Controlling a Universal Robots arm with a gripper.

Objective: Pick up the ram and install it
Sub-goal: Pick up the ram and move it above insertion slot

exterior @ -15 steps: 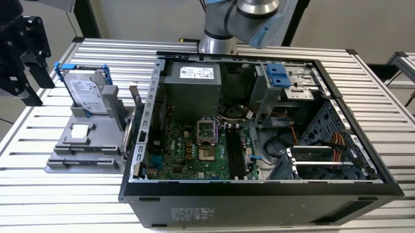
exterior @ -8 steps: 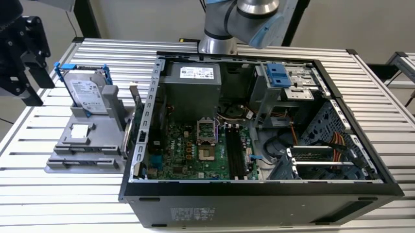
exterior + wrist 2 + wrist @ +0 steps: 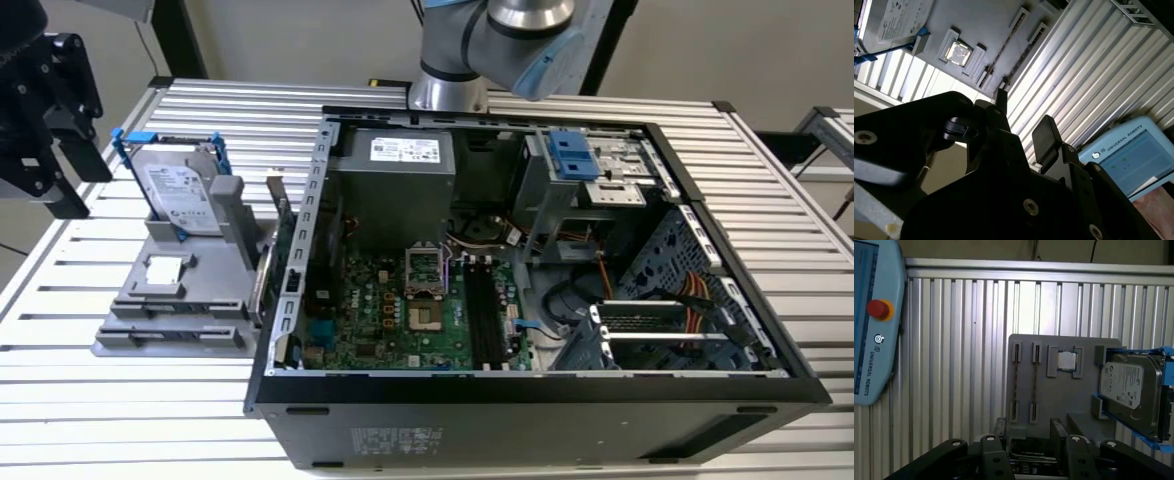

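The open computer case (image 3: 534, 250) lies beside the gray holder (image 3: 1054, 400), where the ram (image 3: 1035, 385) stands on edge in a slot. My pincer (image 3: 1028, 424) faces it, fingers apart and empty. I judge this the approach; grasping calls for squaring across that thin edge.

Free air round the gripper (image 3: 1028, 426). Open above the grey holder (image 3: 174, 300), walled at one end by the upright hard drive (image 3: 180, 195). Inside the case (image 3: 534, 430), clear drop to the memory slots (image 3: 483, 320), crowded by cables (image 3: 687, 295) on the exterior view's right.
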